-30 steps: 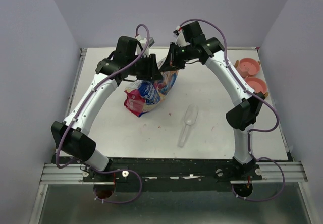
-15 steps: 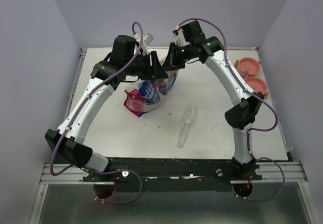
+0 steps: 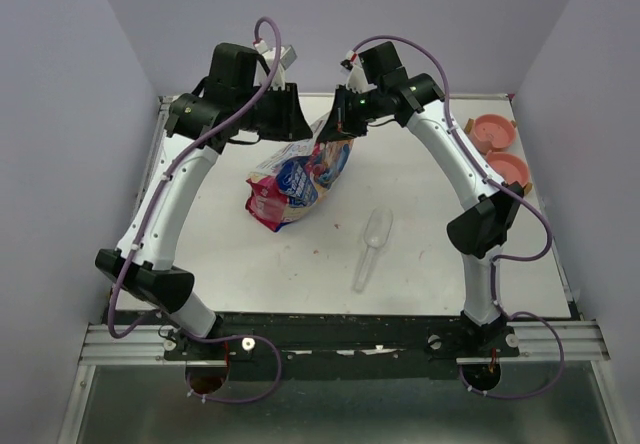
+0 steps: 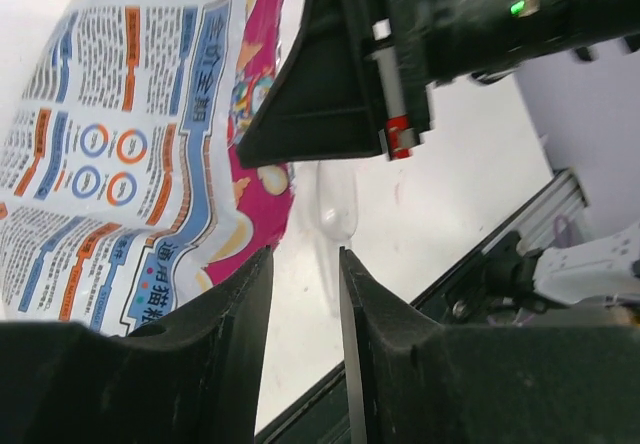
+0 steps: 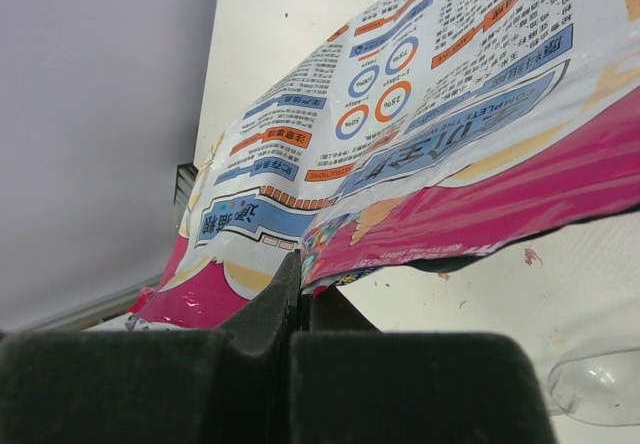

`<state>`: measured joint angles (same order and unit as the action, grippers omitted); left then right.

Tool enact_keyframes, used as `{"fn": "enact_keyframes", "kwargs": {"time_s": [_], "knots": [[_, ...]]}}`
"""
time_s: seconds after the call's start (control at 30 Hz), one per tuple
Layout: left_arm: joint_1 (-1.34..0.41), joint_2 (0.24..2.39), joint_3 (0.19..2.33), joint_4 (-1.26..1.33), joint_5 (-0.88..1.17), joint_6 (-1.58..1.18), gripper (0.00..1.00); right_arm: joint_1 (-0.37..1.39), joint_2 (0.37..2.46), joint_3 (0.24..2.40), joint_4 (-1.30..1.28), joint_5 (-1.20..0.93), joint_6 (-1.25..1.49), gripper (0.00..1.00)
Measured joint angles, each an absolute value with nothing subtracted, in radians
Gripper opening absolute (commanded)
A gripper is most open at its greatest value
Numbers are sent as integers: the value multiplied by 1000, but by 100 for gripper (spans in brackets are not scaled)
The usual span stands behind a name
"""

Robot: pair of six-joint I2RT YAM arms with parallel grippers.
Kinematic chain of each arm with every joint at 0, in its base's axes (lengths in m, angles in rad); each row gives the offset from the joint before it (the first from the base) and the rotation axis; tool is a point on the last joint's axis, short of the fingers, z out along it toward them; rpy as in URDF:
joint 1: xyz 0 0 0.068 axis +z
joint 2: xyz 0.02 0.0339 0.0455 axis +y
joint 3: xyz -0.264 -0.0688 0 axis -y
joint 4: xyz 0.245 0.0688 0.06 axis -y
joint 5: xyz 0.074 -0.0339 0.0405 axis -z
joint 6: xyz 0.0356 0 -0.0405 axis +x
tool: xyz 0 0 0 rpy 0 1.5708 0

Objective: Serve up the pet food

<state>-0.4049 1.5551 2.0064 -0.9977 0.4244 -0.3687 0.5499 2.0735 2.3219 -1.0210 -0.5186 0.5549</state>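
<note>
The bag (image 3: 298,179) is clenched at its upper edge by the right gripper (image 5: 295,289); the left gripper (image 4: 305,259) is held slightly parted, empty, at the bag's 12 o'clock. A scoop (image 3: 372,244) is laid at its 4 o'clock.

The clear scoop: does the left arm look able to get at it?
Probably yes: the scoop lies alone on the table, nothing covers it, and the left gripper is open and empty.

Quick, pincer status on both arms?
Left pincer: slightly open, holding nothing.
Right pincer: closed on the edge of the pet food bag.
</note>
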Motion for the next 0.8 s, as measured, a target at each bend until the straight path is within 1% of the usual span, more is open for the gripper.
{"fn": "enact_keyframes", "kwargs": {"time_s": [0.13, 0.2, 0.23, 0.33, 0.4, 0.53, 0.8], "knots": [[-406, 1599, 1987, -1056, 414, -298, 37, 550, 2074, 2322, -1019, -522, 556, 0], [-406, 1606, 1970, -1074, 401, -270, 38, 550, 2074, 2322, -1018, -524, 556, 0], [-406, 1604, 1954, -1081, 397, -256, 41, 550, 2074, 2322, -1019, -525, 556, 0], [-406, 1589, 1903, -1077, 397, -245, 57, 550, 2074, 2322, -1019, -525, 556, 1], [-406, 1574, 1862, -1065, 398, -244, 61, 550, 2074, 2322, -1019, -526, 556, 0], [-413, 1567, 1830, -1037, 398, -250, 60, 550, 2074, 2322, -1019, -531, 556, 0], [-433, 1590, 1840, -1016, 392, -260, 55, 550, 2074, 2322, -1017, -535, 568, 0]]}}
